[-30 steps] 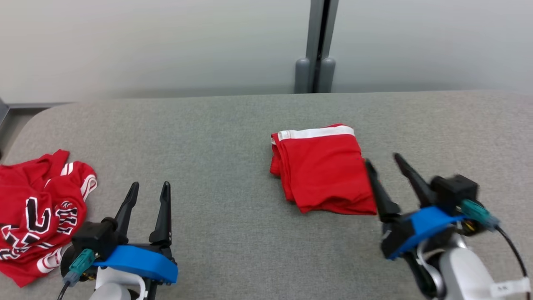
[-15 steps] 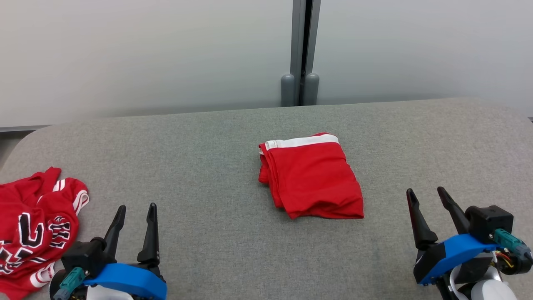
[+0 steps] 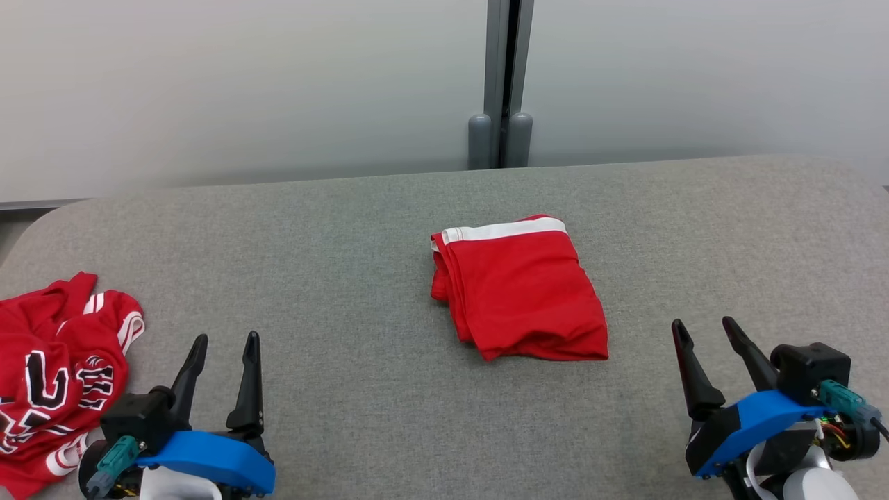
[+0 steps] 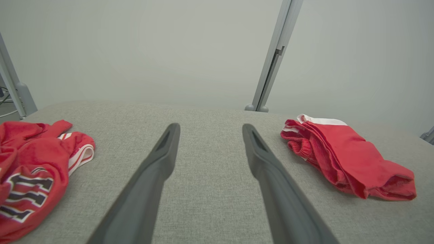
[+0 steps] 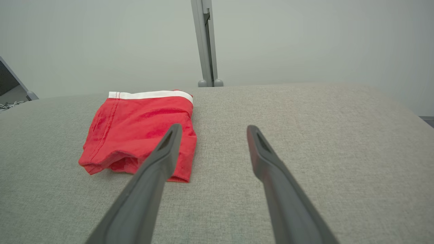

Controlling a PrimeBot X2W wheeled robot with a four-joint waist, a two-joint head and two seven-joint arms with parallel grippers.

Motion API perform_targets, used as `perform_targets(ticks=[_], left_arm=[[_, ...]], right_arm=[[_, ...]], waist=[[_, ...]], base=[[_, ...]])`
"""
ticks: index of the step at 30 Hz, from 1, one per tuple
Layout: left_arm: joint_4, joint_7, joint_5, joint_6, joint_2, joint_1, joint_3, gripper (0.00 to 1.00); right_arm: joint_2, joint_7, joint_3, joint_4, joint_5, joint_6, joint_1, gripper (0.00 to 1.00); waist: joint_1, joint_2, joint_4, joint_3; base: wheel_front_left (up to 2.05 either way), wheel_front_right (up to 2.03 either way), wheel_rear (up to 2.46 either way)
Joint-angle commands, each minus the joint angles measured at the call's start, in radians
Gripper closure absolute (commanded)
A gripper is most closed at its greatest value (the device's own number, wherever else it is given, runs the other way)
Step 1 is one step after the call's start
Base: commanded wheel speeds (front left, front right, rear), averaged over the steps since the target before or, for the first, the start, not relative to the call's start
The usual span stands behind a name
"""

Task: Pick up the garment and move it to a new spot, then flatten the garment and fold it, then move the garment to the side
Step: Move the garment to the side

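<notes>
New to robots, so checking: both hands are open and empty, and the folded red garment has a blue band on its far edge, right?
Not quite. The head view shows the band is white, not blue. The rest holds: the left hand and right hand are open and empty, and the garment is folded.

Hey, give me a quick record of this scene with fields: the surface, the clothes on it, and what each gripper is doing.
surface: grey padded table
garment one: folded red garment, white band at its far edge, mid-table, nothing touching it
garment two: crumpled red jersey, black-and-white lettering, at the table's left end
left gripper: open, empty, near the jersey
right gripper: open, empty, right of the folded garment, apart from it
background: pale wall, grey post
</notes>
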Motion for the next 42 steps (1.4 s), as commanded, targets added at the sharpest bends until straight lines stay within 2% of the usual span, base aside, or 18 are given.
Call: perform_targets(ticks=[1,6,13,17,18,20,25,31,32,33,34,38,42], left_arm=[[-0.004,-0.002,0.003,0.003,0.002,-0.015,-0.002,0.0],[-0.014,-0.006,0.005,0.0,0.005,-0.038,0.002,0.0],[-0.039,-0.008,0.015,-0.002,0.001,-0.086,0.0,0.0],[-0.034,-0.01,0.024,-0.019,-0.014,-0.135,-0.018,0.0],[-0.027,-0.013,0.031,-0.027,-0.019,-0.154,-0.022,0.0],[-0.022,-0.016,0.034,-0.033,-0.031,-0.173,-0.029,0.0],[-0.006,-0.018,0.047,-0.048,-0.049,-0.19,-0.045,0.0],[0.007,-0.022,0.055,-0.054,-0.055,-0.18,-0.042,0.0],[0.009,-0.023,0.055,-0.055,-0.055,-0.175,-0.042,0.0],[0.01,-0.023,0.057,-0.055,-0.054,-0.173,-0.041,0.0],[0.011,-0.024,0.058,-0.054,-0.054,-0.172,-0.04,0.0],[0.007,-0.024,0.063,-0.055,-0.045,-0.17,-0.031,0.0],[-0.011,-0.024,0.07,-0.047,-0.033,-0.158,-0.02,0.0]], right_arm=[[0.001,0.008,0.006,-0.006,0.006,0.0,0.005,0.0],[0.0,0.071,0.028,-0.014,0.053,0.0,-0.053,0.0],[0.0,0.221,0.048,0.033,0.06,0.0,-0.242,0.0],[-0.007,0.35,0.006,0.152,0.031,0.0,-0.385,0.0],[-0.007,0.406,-0.027,0.224,0.006,0.0,-0.44,0.0],[-0.006,0.448,-0.055,0.292,-0.02,0.0,-0.48,0.0],[-0.009,0.475,-0.098,0.437,-0.062,0.0,-0.526,0.0],[-0.004,0.529,-0.1,0.555,-0.061,0.0,-0.522,0.0],[-0.002,0.536,-0.086,0.565,-0.053,0.0,-0.526,0.18],[-0.005,0.54,-0.062,0.569,-0.049,0.0,-0.529,0.71],[-0.014,0.548,-0.033,0.574,-0.042,0.0,-0.535,1.0],[-0.084,0.551,0.122,0.536,-0.004,0.0,-0.58,1.0],[-0.177,0.571,0.34,0.431,0.092,0.0,-0.637,1.0]], waist=[[0.0001,-0.0001,0.004,0.007],[0.0001,-0.0001,0.013,0.041],[0.0001,-0.0001,0.055,0.124],[0.0001,-0.0001,0.107,0.177],[0.0001,-0.0001,0.133,0.197],[0.0001,-0.0001,0.159,0.214],[0.0001,-0.0001,0.201,0.237],[0.0001,-0.0001,0.197,0.239],[0.0001,-0.0001,0.19,0.238],[0.0001,-0.0001,0.182,0.236],[0.0001,-0.0001,0.173,0.235],[0.0001,-0.0001,0.12,0.227],[0.0001,-0.0001,0.037,0.214]], base=[[0.0,0.0,0.0],[0.0,0.0,0.0],[0.0,0.0,0.0],[0.0,0.0,0.0],[0.0,0.0,0.0],[0.0,0.0,0.0],[0.0,0.0,0.0],[0.0,0.0,0.0],[0.0,0.0,0.0],[0.0,0.0,0.0],[0.0,0.0,0.0],[0.0,0.0,0.0],[0.0,0.0,0.0]])
